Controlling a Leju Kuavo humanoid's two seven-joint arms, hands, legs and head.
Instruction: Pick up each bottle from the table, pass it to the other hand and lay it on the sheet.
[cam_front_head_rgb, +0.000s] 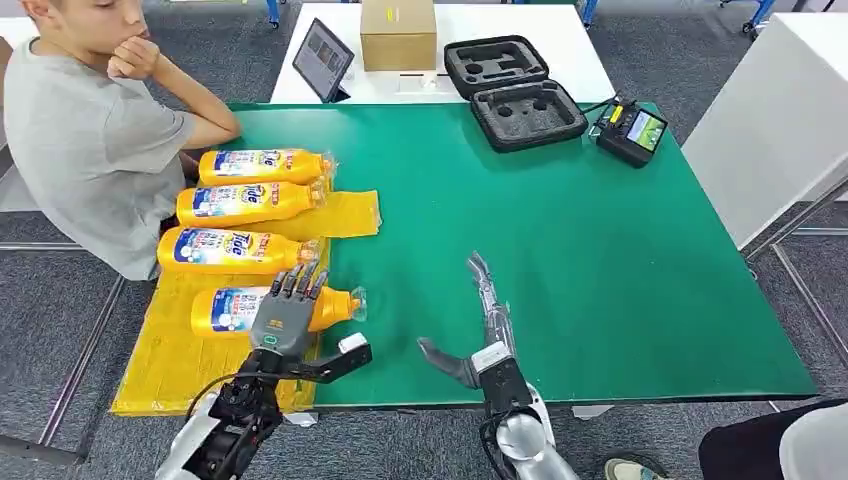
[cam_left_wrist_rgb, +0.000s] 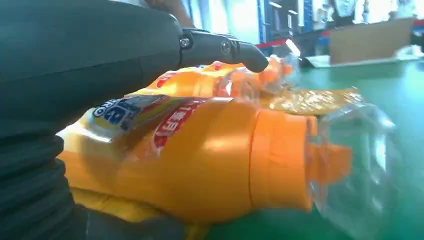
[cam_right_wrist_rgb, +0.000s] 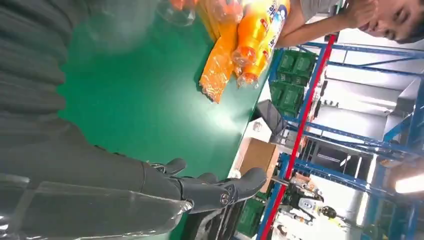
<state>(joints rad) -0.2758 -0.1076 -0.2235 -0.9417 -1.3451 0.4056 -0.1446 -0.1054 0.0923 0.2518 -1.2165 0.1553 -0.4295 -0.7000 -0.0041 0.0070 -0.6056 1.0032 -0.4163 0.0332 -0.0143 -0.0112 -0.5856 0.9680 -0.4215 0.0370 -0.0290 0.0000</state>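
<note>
Several orange Tide bottles lie side by side on the yellow sheet (cam_front_head_rgb: 170, 370) at the table's left. My left hand (cam_front_head_rgb: 285, 315) hovers over the nearest bottle (cam_front_head_rgb: 225, 310), fingers stretched straight across its shoulder and thumb tucked below the palm, beside it. Close up, that bottle (cam_left_wrist_rgb: 210, 160) lies on its side with its clear cap toward the green cloth, and a dark finger (cam_left_wrist_rgb: 220, 47) reaches over it. My right hand (cam_front_head_rgb: 487, 320) rests above the bare green table to the right, fingers straight, thumb spread, holding nothing. Its fingers (cam_right_wrist_rgb: 220, 192) point toward the table's far edge.
A person (cam_front_head_rgb: 90, 140) sits at the table's left edge beside the sheet. At the back stand a tablet (cam_front_head_rgb: 322, 58), a cardboard box (cam_front_head_rgb: 398, 33), an open black foam case (cam_front_head_rgb: 515, 90) and a black handheld device (cam_front_head_rgb: 630, 130). The green table (cam_front_head_rgb: 620, 280) stretches wide to the right.
</note>
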